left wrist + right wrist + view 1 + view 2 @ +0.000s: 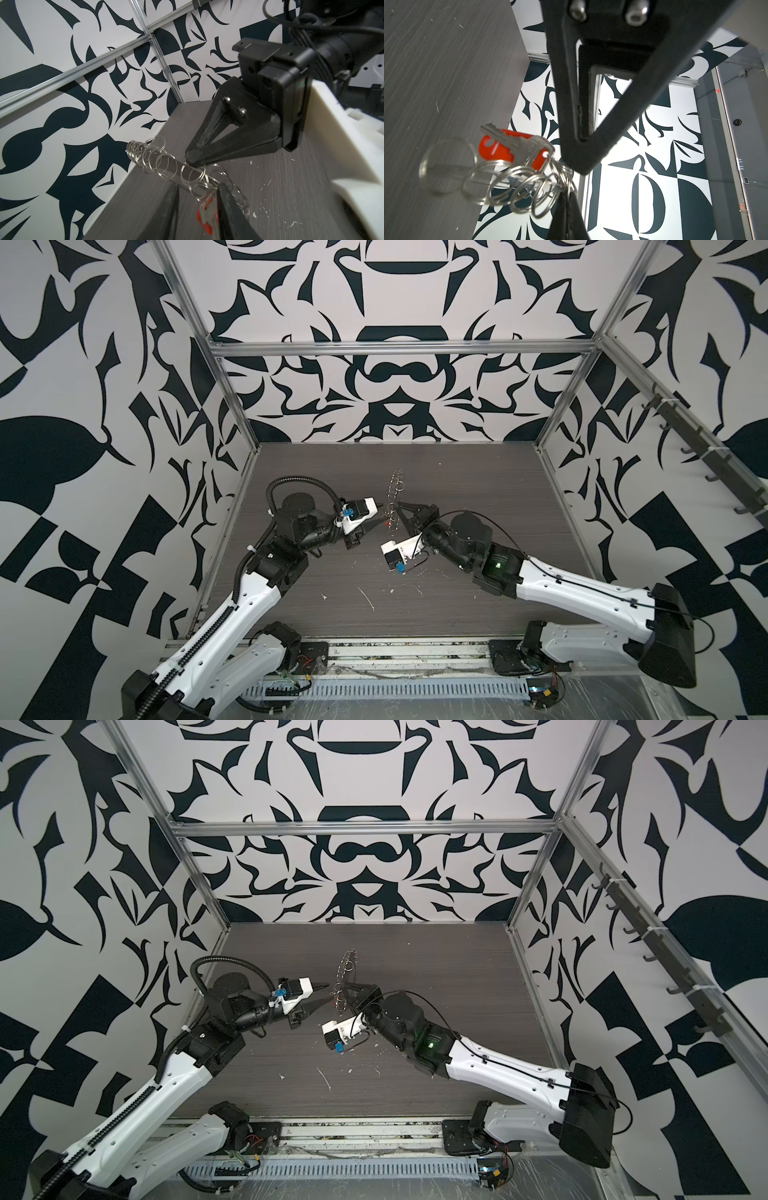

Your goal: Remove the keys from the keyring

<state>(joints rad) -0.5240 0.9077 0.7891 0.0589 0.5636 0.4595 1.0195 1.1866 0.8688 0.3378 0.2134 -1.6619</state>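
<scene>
Right pincer is clenched on the keyring; left pincer flanks the hanging key and red tag, though I cannot tell whether it grips.

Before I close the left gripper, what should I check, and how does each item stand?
1. right gripper shut on the ring chain: ok.
2. key hangs between the jaws of the left gripper: ok.
3. Left jaws apart, ready to close: ok.
4. red tag clear of the key: not ok, it lies against it.
5. Chain's far end off the table: cannot tell.
</scene>
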